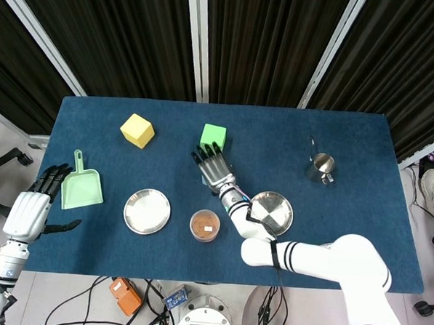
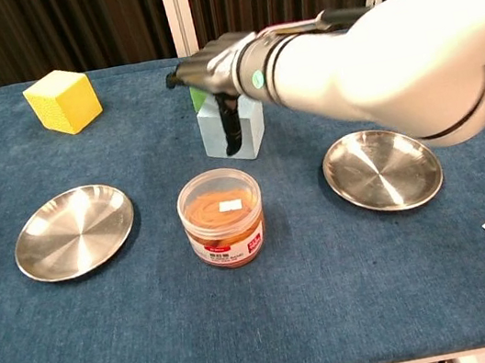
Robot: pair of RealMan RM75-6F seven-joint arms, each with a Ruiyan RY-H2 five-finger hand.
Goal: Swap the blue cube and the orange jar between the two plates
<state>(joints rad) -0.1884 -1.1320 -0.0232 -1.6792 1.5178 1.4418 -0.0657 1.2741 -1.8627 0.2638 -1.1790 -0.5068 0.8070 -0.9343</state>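
Right now the right robot hand sits over the top of the blue cube, fingers stretched out across it and the thumb hanging down the cube's front face; from where I stand it looks draped on the cube rather than clamped, and I cannot tell whether the fingers press the far side. From above, the same hand hides nearly the whole cube, with the green cube just behind its fingertips. The left robot hand hangs off the near left edge of the surface, fingers apart and holding nothing, close to the green dustpan. The orange jar stands upright on the bare cloth between the two plates, touching neither, so both the left plate and the right plate are empty. I judge the step in hand to be the pickup of the blue cube. The next move calls for the fingers to close firmly on opposite faces, then a straight lift clear of the green cube before carrying across to a plate. Further back a yellow cube stands, well away from the work.
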